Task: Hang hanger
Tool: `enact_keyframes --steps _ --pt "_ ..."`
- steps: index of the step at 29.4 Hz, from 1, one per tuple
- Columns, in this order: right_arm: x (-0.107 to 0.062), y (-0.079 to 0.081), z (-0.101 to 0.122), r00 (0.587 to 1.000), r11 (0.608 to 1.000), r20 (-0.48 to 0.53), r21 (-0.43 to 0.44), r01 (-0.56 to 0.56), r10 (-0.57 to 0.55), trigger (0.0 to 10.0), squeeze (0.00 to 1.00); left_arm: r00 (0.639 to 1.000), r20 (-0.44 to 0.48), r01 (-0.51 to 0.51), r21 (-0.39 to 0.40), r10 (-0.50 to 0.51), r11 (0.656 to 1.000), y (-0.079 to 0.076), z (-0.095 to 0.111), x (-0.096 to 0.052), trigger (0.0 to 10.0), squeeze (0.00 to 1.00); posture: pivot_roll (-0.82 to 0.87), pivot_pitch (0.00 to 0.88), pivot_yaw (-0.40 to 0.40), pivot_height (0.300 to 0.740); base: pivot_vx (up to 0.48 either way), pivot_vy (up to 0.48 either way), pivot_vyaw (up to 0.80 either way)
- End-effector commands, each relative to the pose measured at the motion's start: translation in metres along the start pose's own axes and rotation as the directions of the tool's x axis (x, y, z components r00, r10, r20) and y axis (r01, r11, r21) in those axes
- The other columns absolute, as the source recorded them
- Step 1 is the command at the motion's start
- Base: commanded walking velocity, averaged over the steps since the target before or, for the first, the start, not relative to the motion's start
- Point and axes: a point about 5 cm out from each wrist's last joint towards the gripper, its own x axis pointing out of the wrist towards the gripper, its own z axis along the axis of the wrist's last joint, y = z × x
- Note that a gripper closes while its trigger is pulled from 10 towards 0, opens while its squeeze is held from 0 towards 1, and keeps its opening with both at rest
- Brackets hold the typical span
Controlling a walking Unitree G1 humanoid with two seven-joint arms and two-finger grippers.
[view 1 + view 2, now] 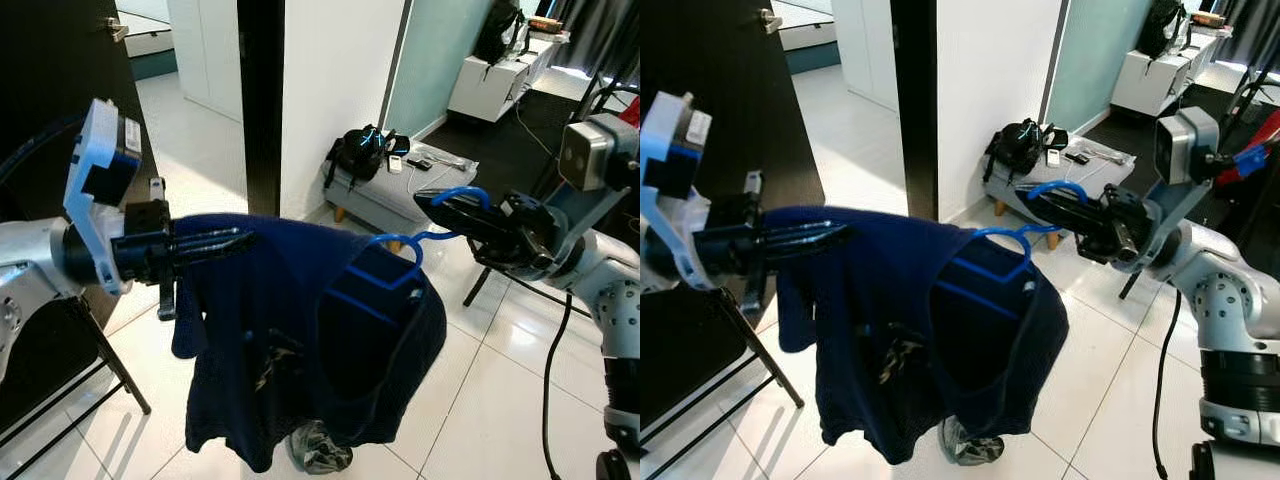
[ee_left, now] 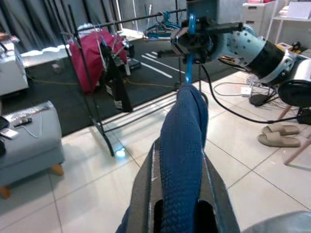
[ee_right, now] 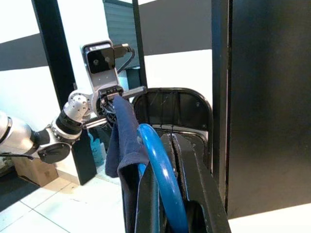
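The blue hanger (image 1: 392, 268) hung in the air between the two arms, with a dark blue shirt (image 1: 290, 340) draped over it and sagging toward the white tiled floor (image 1: 500, 400). The right tool (image 1: 447, 208) was closed on the hanger's curved hook, which arched up over its black fingers; the hanger's body and the shirt lay to the robot's left of that tool and below it. The left tool (image 1: 228, 241) pointed toward the right one, its fingers pinched on the upper edge of the shirt, so the cloth stretched between the tools. In the left wrist view the blue knit ran straight out between the two fingers (image 2: 146, 194) to the hanger hook held by the right tool (image 2: 190, 41). Behind that arm stood a black clothes rail (image 2: 104, 87) with a red garment (image 2: 90, 56) on it. A grey bench (image 1: 395, 185) carrying a black bag (image 1: 362, 150) sat near the wall.
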Motion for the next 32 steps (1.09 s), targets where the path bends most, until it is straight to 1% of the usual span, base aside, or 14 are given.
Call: enact_keyframes --steps 1,14,15,17,18,19,20,21,22,24,26,28,29,32 --pt "-0.003 -0.001 0.008 1.0 1.0 0.001 -0.023 0.012 -0.012 0.0 0.0 0.999 0.005 -0.032 -0.009 0.032 0.999 0.002 0.004 -0.008 10.0 1.0 0.01 0.0 -0.057 0.74 0.0 0.0 0.0" --pt "-0.003 -0.004 0.01 1.0 0.999 0.002 -0.032 0.032 -0.032 0.0 0.0 0.998 0.021 -0.06 -0.011 0.06 0.998 0.003 0.004 -0.009 10.0 1.0 0.02 0.0 -0.058 0.74 0.0 0.0 0.0" --pt "-0.003 -0.01 0.008 0.997 0.996 -0.015 -0.046 0.076 -0.077 0.0 0.0 0.995 0.011 -0.102 0.008 0.102 0.995 0.007 0.003 -0.012 10.0 1.0 0.02 0.0 -0.058 0.74 0.0 0.0 0.0" --pt "-0.003 -0.01 0.008 0.997 0.996 -0.015 -0.046 0.076 -0.077 0.0 0.0 0.995 0.011 -0.102 0.008 0.102 0.995 0.007 0.003 -0.012 10.0 1.0 0.02 0.0 -0.058 0.74 0.0 0.0 0.0" --pt "-0.003 -0.018 0.005 0.988 0.987 -0.033 -0.068 0.145 -0.148 0.0 0.0 0.99 0.013 -0.138 0.017 0.138 0.99 0.01 0.003 -0.015 10.0 1.0 0.02 0.0 -0.053 0.74 0.0 0.0 0.0" --pt "-0.003 -0.018 0.005 0.988 0.987 -0.033 -0.068 0.145 -0.148 0.0 0.0 0.99 0.013 -0.138 0.017 0.138 0.99 0.01 0.003 -0.015 10.0 1.0 0.02 0.0 -0.053 0.74 0.0 0.0 0.0" --pt "-0.002 -0.03 0.002 0.968 0.966 -0.047 -0.091 0.243 -0.247 0.0 0.0 0.984 0.027 -0.178 0.019 0.177 0.984 0.012 0.003 -0.017 10.0 0.85 0.02 0.0 -0.053 0.74 0.0 0.0 0.0" --pt "-0.002 -0.03 0.002 0.968 0.966 -0.047 -0.091 0.243 -0.247 0.0 0.0 0.984 0.027 -0.178 0.019 0.177 0.984 0.012 0.003 -0.017 10.0 0.85 0.02 0.0 -0.053 0.74 0.0 0.0 0.0" --pt "-0.002 -0.041 -0.004 0.938 0.936 -0.058 -0.101 0.336 -0.343 0.0 0.0 0.979 0.041 -0.198 0.005 0.197 0.98 0.01 0.0 -0.017 10.0 0.0 0.02 0.0 -0.057 0.74 0.0 0.0 0.0" --pt "0.0 -0.045 -0.01 0.925 0.926 -0.073 -0.099 0.366 -0.373 0.0 0.0 0.975 0.053 -0.214 -0.022 0.215 0.977 0.006 -0.006 -0.014 10.0 0.0 0.03 0.0 -0.058 0.74 0.0 0.0 0.0" --pt "0.001 -0.044 -0.016 0.93 0.933 -0.088 -0.085 0.349 -0.356 0.0 0.0 0.974 0.047 -0.221 -0.046 0.223 0.974 0.001 -0.015 -0.011 10.0 0.0 0.03 0.0 -0.059 0.74 0.0 0.0 0.0" --pt "0.002 -0.03 -0.019 0.967 0.972 -0.106 -0.065 0.224 -0.23 0.0 0.0 0.973 0.035 -0.225 -0.076 0.228 0.971 -0.005 -0.024 -0.009 10.0 0.0 0.03 0.0 -0.064 0.74 0.0 0.0 0.0" --pt "0.002 -0.03 -0.019 0.967 0.972 -0.106 -0.065 0.224 -0.23 0.0 0.0 0.973 0.035 -0.225 -0.076 0.228 0.971 -0.005 -0.024 -0.009 10.0 0.0 0.03 0.0 -0.064 0.74 0.0 0.0 0.0" --pt "-0.012 -0.021 -0.002 0.987 0.989 -0.077 -0.049 0.14 -0.144 0.0 0.0 0.983 0.011 -0.178 -0.125 0.181 0.976 -0.015 -0.027 -0.02 10.0 0.0 0.04 0.0 -0.066 0.74 0.0 0.0 0.0"
